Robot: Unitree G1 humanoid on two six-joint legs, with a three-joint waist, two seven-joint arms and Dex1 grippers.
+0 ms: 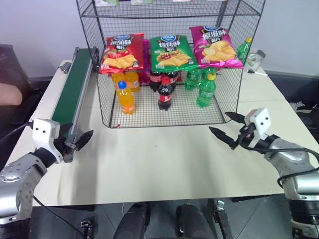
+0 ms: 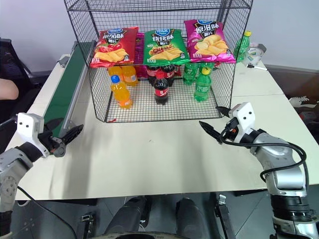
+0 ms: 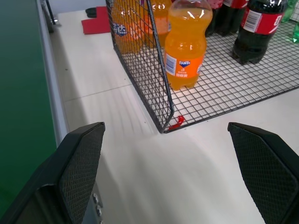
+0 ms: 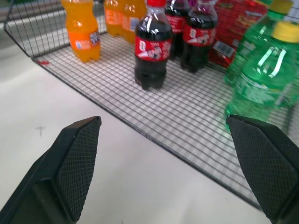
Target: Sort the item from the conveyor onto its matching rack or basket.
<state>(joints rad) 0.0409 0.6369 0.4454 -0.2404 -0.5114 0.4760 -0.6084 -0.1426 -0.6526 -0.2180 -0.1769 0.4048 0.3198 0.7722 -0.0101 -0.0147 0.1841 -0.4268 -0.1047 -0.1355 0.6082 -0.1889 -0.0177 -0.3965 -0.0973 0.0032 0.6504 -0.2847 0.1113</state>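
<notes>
We saw the orange soda bottle (image 1: 126, 97) upright on the rack (image 1: 169, 112) floor; head view added the conveyor (image 1: 72, 92); both left gripper (image 1: 79, 140) and right gripper (image 1: 230, 128) released, empty.

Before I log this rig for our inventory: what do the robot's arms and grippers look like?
Both arms are silver-grey metal with black cables along them. Each wrist carries a white boxy housing. The left gripper and right gripper each have two black, pointed fingers with mesh-textured inner pads.
</notes>
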